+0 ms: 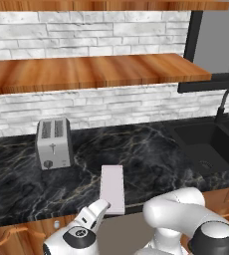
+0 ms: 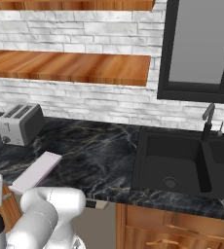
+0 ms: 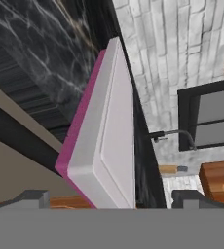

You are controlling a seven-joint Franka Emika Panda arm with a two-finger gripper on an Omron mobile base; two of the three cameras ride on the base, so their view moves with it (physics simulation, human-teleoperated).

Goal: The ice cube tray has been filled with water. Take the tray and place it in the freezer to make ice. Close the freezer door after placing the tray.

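Left base view shows a black marble counter (image 1: 151, 154) under a white brick wall (image 1: 86, 37) with wooden shelves (image 1: 86, 72). The ice cube tray (image 1: 112, 188) lies flat at the counter's front edge, its end hanging over. The gripper (image 3: 111, 198) is spread wide around that end. The toaster (image 1: 54, 143) stands near the back, and the sink (image 1: 211, 142) is at the right.

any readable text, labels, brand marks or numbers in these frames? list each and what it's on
None readable on any surface.
The silver two-slot toaster has a front knob and lever but no legible marking.
The pale pinkish-white flat ice cube tray is plain.
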